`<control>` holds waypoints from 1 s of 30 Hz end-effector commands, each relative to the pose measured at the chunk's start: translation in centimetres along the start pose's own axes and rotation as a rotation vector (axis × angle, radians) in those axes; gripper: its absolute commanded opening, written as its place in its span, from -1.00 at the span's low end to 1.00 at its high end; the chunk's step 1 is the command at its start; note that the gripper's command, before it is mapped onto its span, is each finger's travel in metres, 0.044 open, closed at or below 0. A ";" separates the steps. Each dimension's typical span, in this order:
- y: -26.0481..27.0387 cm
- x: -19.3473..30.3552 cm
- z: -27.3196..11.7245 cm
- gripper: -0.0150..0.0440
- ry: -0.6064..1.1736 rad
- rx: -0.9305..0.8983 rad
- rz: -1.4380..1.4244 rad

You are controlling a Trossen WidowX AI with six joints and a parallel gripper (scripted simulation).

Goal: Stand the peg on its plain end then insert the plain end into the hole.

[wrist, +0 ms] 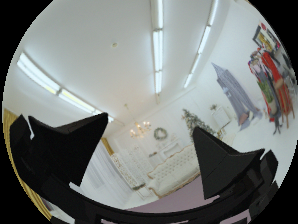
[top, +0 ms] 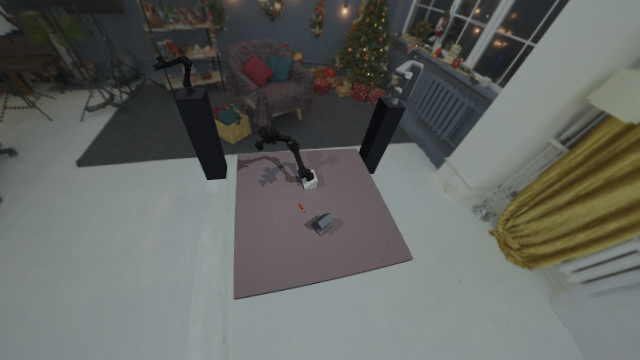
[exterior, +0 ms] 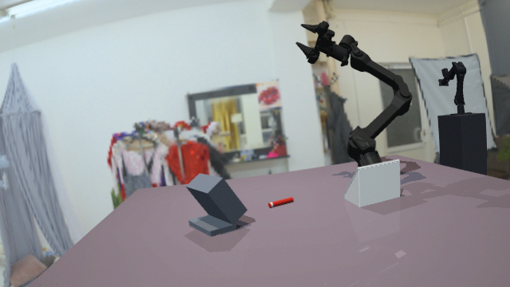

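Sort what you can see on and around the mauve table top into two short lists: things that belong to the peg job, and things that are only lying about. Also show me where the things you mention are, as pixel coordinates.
Belong to the job:
- red peg with a white band (top: 301, 207) (exterior: 281, 202)
- grey sloped block (top: 323, 223) (exterior: 218, 199)
- black arm's open fingers (exterior: 304, 37)

Only lying about:
- armchair (top: 285, 92)
- clothes rack (exterior: 180, 159)
- wall mirror (exterior: 192, 104)

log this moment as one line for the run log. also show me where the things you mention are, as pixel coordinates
pincer (exterior: 300, 36) (wrist: 152, 124): open, raised, empty | red peg (top: 301, 207) (exterior: 281, 202): lying on table (top: 270, 250) (exterior: 303, 247) | standing: not done | insertion: not done
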State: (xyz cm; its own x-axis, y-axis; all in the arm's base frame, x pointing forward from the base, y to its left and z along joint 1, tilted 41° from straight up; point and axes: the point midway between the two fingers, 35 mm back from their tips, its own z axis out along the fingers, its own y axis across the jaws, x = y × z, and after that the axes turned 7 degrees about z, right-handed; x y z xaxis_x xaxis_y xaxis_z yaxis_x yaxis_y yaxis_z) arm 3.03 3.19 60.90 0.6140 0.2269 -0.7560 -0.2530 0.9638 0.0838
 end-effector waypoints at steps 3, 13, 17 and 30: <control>-3.3 5.1 3.1 1.00 0.153 0.098 0.017; -7.9 13.7 6.1 1.00 0.407 0.249 0.020; -9.4 17.3 6.6 1.00 0.513 0.304 0.010; -13.4 28.6 5.9 1.00 0.874 0.452 -0.065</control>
State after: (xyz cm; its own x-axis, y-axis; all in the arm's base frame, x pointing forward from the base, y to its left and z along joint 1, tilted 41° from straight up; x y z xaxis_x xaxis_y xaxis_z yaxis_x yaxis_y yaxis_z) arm 26.73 -2.16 44.61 -0.1032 0.1847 -0.9774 0.1469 0.9747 0.1686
